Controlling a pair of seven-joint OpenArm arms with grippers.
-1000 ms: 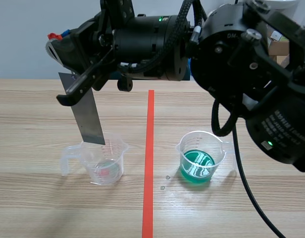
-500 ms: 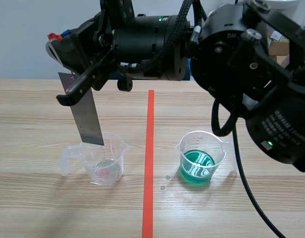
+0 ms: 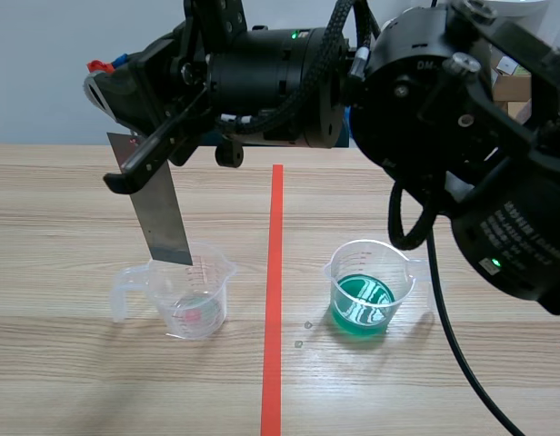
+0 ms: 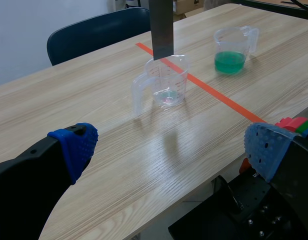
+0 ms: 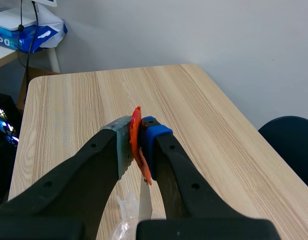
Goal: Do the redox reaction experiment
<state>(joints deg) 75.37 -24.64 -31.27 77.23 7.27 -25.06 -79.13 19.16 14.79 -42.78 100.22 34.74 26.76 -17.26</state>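
Right arm's fingers (image 3: 157, 150) are clenched on a red clip holding a flat grey metal strip (image 3: 164, 218); it hangs upright, lower end right at the rim of the clear plastic measuring cup (image 3: 196, 295); a matching cup of green liquid (image 3: 364, 295) sits across the orange tape; left fingers (image 4: 74, 145) gape wide, released, by the wooden bench (image 3: 71, 227) edge.

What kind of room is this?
Likely a robot test lab: a wooden table bears a clear measuring cup and a cup of green liquid, the right gripper holds a metal strip, a blue chair stands beyond.
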